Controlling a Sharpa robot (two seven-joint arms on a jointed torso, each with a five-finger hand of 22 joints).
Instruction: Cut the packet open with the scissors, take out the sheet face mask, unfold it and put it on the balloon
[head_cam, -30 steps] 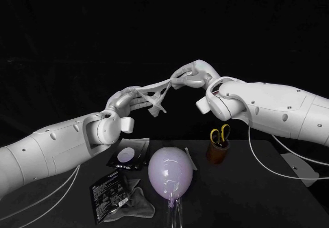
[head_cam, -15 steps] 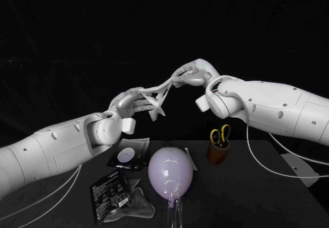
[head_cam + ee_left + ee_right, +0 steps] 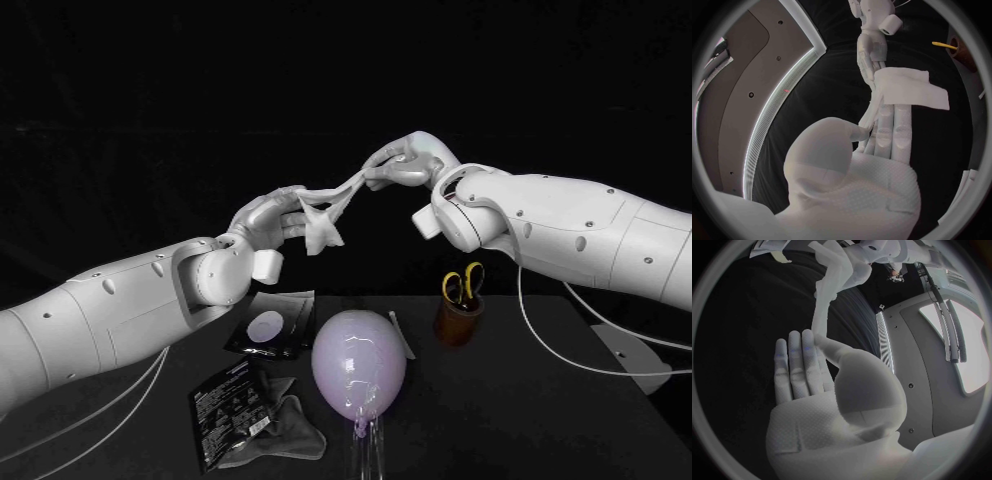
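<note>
High above the table both hands hold the white sheet mask (image 3: 335, 198), stretched between them. My left hand (image 3: 274, 216) grips its lower end, where loose folds hang down. My right hand (image 3: 408, 161) pinches the upper end. In the left wrist view the mask (image 3: 911, 89) lies folded over my fingers (image 3: 892, 131). In the right wrist view a strip of mask (image 3: 821, 307) runs from my right hand (image 3: 807, 365) to the other hand. The pale lilac balloon (image 3: 356, 364) lies on the table below. Yellow-handled scissors (image 3: 462, 283) stand in a brown cup (image 3: 457, 322).
A black cut packet (image 3: 231, 398) lies at the front left with a crumpled grey piece (image 3: 296, 430) beside it. Another dark packet (image 3: 273, 326) with a pale round mark lies left of the balloon. The table's right edge (image 3: 623, 365) runs past the cup.
The left hand has turned a little and the hanging folds of the mask have drawn in closer to it. The right hand has shifted slightly. The mask stays stretched between both hands.
</note>
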